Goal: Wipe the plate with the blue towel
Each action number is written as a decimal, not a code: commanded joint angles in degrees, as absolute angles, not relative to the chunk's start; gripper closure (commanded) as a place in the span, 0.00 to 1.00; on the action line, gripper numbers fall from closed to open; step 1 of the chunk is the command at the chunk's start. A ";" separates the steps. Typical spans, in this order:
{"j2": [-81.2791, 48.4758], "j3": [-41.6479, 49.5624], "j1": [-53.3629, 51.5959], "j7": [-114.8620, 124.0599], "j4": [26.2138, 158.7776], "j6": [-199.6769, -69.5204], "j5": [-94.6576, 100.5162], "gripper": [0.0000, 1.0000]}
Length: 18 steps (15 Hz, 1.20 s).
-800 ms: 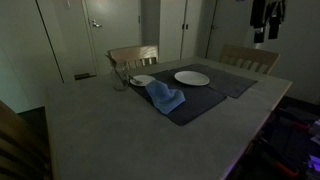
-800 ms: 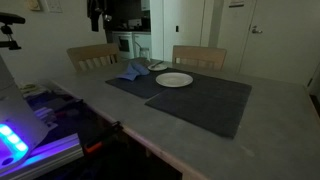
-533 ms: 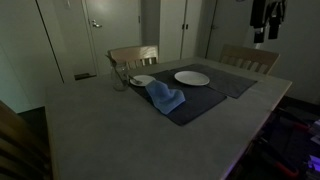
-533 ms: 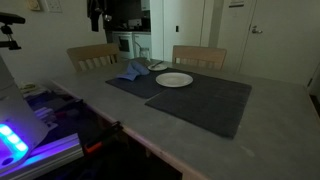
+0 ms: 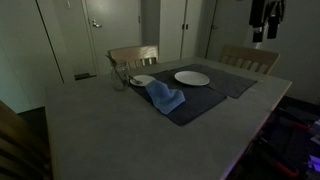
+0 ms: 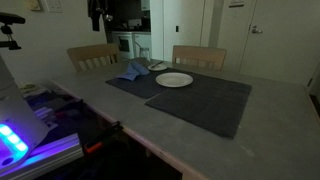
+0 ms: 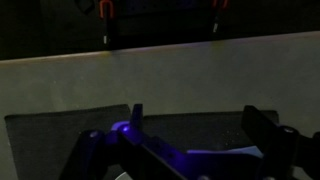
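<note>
Pincer [image 7: 195, 115]: open; in the wrist view its two fingers [image 7: 137, 114] rise from the bottom edge with a wide gap between them and nothing in it.
Pincer place: in both exterior views it hangs high above the desk, in the upper right corner of one frame [image 5: 266, 22] and near the upper left of another [image 6: 97, 13], well apart from every item.
Plate [image 5: 192, 77]: white, round, flat on a dark mat [image 5: 205, 100] just above frame centre; in an exterior view it lies right of centre.
Towel [image 5: 165, 96]: blue, crumpled, lying on the mat near frame centre, down and left of the plate and apart from it; in an exterior view it shows left of the plate [image 6: 130, 71].
Dish [image 5: 143, 80]: small, pale, just beside the towel's upper end.
Glass [image 5: 120, 80]: clear, upright, left of the dish.
Desk [image 5: 90, 130]: pale grey top filling the lower frame; in the wrist view it forms a light band across the middle [image 7: 150, 75].
Chairs: two wooden backs behind the far edge [image 5: 133, 55] [image 5: 250, 58].
Light: dim; fine detail is hard to tell.
</note>
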<state>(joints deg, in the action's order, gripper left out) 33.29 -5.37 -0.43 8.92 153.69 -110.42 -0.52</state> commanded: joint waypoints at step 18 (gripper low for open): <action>1.04 -6.81 -5.88 -1.31 137.42 -133.35 4.48 0.00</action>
